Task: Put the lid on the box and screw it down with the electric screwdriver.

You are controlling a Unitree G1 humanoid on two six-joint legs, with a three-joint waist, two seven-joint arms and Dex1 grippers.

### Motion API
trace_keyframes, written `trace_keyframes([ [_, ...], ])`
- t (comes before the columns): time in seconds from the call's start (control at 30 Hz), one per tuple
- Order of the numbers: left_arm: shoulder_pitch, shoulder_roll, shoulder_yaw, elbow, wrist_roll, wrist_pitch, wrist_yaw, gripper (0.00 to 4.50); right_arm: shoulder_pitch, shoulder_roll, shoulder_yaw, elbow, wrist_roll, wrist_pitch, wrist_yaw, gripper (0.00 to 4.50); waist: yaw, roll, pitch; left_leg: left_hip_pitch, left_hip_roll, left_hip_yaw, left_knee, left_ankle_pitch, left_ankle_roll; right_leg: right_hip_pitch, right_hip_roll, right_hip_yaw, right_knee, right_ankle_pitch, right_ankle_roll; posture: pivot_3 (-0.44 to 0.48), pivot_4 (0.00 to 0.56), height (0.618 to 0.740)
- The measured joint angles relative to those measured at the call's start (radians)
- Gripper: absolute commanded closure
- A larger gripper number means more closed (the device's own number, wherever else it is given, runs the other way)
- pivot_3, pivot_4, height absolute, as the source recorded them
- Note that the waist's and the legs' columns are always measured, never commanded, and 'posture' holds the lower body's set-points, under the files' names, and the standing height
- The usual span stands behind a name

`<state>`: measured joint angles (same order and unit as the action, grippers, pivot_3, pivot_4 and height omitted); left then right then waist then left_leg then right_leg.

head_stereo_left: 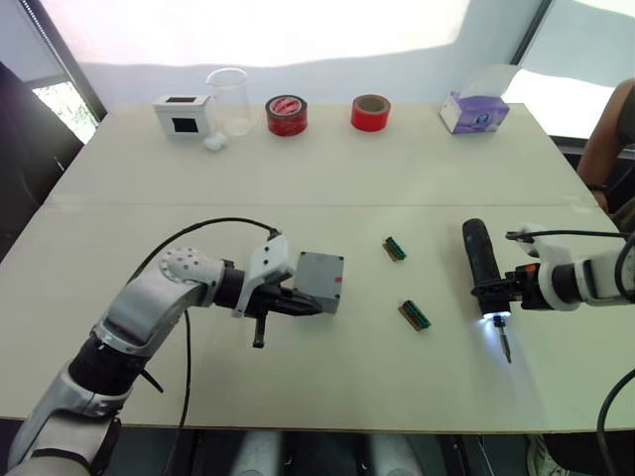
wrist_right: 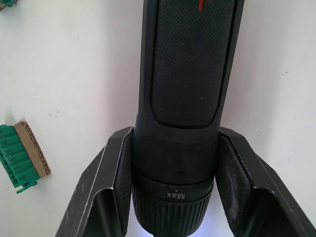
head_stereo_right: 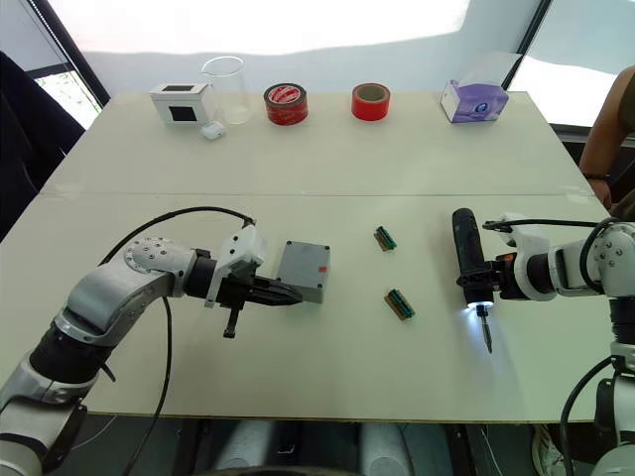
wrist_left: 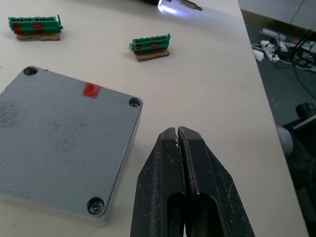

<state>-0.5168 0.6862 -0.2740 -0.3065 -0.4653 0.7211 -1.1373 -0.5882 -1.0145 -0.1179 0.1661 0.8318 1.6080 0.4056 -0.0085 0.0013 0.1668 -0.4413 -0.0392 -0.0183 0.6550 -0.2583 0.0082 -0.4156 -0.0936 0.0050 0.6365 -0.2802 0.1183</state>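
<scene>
Nearest, at the left: left gripper (wrist_left: 178,148) low over the table (head_stereo_left: 327,377), fingers pressed together on nothing, tips just beside the near edge of the lid (wrist_left: 59,143). Lid seated on the box (head_stereo_left: 319,281), grey, red mark near one corner, screw heads seated in at least three corners; the fourth corner out of view. Box left of the table's middle.

At the right, about level: right gripper (wrist_right: 173,173) clamped on the screwdriver (head_stereo_left: 484,263), one finger to each side of the black barrel close to the bit end. Screwdriver lying roughly flat on or just over the table (hard to tell which), thin bit toward the near edge, white light glowing at the tip, well apart from the box.

Between box and screwdriver: two green connectors, one nearer (head_stereo_left: 415,315), one farther (head_stereo_left: 395,249).

Along the far edge: white box (head_stereo_left: 184,115), clear beaker (head_stereo_left: 229,99), two red tape rolls (head_stereo_left: 287,116) (head_stereo_left: 371,112), tissue pack (head_stereo_left: 474,109). At the far right, a person's arm (head_stereo_left: 605,139).
</scene>
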Motion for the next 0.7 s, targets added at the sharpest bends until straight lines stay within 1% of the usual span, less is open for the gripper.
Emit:
trace_keyframes([
  [0.03,0.000,0.000,0.006,0.008,0.000,-0.003,0.004,4.50,0.000,0.001,0.000,0.002,-0.007,0.000,0.002,1.73,0.000,0.000,0.000,0.000,0.000,0.000,0.001,0.000,0.000,0.000,0.000,0.000,0.001,0.000,0.000,0.000,0.150,0.740],
  [0.07,0.000,0.000,0.014,0.016,0.000,-0.003,0.008,4.50,0.000,0.004,0.000,0.001,-0.017,-0.001,0.003,1.54,0.000,0.000,0.000,0.000,0.000,0.000,0.002,0.000,0.000,0.000,0.000,0.000,0.001,0.000,0.000,0.000,0.150,0.740],
  [0.1,-0.001,0.000,0.020,0.026,0.000,-0.003,0.011,4.50,0.000,0.006,0.000,-0.008,-0.027,-0.005,0.008,1.23,0.000,0.000,0.000,0.000,0.000,0.000,0.003,0.000,0.000,0.001,0.000,0.000,0.002,0.000,0.000,0.000,0.150,0.740],
  [0.17,-0.001,0.000,0.026,0.039,0.000,-0.004,0.019,4.50,0.006,0.007,0.000,-0.016,-0.050,-0.024,0.015,0.42,0.000,0.000,0.000,0.000,0.000,-0.001,0.006,-0.001,0.001,0.003,0.000,-0.001,0.002,0.000,0.000,0.000,0.150,0.740],
  [0.2,-0.001,0.000,0.030,0.045,0.000,-0.004,0.026,4.50,0.014,0.007,0.001,-0.026,-0.063,-0.039,0.019,0.16,0.001,0.000,0.000,0.001,0.000,-0.002,0.008,-0.001,0.002,0.004,0.000,-0.002,0.003,0.000,0.000,0.000,0.150,0.740],
  [0.23,-0.001,0.000,0.037,0.053,0.000,-0.004,0.031,4.50,0.019,0.007,0.002,-0.032,-0.070,-0.048,0.023,0.05,0.001,0.000,0.000,0.001,0.000,-0.003,0.009,-0.001,0.002,0.005,0.000,-0.002,0.003,0.001,0.001,0.000,0.150,0.740],
  [0.4,-0.001,-0.001,0.076,0.056,-0.011,0.010,0.051,4.50,0.031,0.011,0.003,-0.046,-0.121,-0.079,0.035,0.05,0.001,0.000,0.000,0.001,-0.001,-0.003,0.011,-0.001,0.002,0.006,0.000,-0.002,0.003,0.002,0.003,0.000,0.150,0.740],
  [0.47,-0.004,-0.004,0.121,0.069,-0.050,0.044,0.063,4.50,0.030,0.010,0.007,-0.052,-0.145,-0.127,0.051,0.05,-0.002,0.000,0.000,0.001,-0.001,-0.003,0.011,-0.001,0.002,0.005,0.000,-0.002,0.005,0.002,0.003,0.000,0.150,0.740],
  [0.53,-0.011,-0.001,0.193,0.077,-0.099,0.095,0.080,4.50,0.013,-0.013,0.035,-0.062,-0.174,-0.222,0.106,0.05,-0.004,0.001,0.000,0.001,-0.001,-0.002,0.011,-0.001,0.002,0.004,0.000,-0.001,0.007,0.002,0.003,0.000,0.150,0.740],
  [0.6,-0.018,0.007,0.253,0.076,-0.145,0.143,0.099,4.50,-0.034,-0.041,0.036,-0.063,-0.196,-0.307,0.166,0.05,-0.007,0.001,0.001,0.002,-0.001,-0.001,0.011,-0.001,0.002,0.003,0.000,0.000,0.008,0.002,0.003,0.000,0.150,0.740],
  [0.7,0.001,0.033,0.306,0.061,-0.198,0.207,0.116,4.50,-0.071,-0.097,0.021,-0.082,-0.212,-0.437,0.272,0.05,-0.006,0.001,0.001,0.002,0.000,-0.002,0.011,-0.001,0.002,0.003,0.001,0.000,0.009,0.001,0.003,0.000,0.150,0.740],
])
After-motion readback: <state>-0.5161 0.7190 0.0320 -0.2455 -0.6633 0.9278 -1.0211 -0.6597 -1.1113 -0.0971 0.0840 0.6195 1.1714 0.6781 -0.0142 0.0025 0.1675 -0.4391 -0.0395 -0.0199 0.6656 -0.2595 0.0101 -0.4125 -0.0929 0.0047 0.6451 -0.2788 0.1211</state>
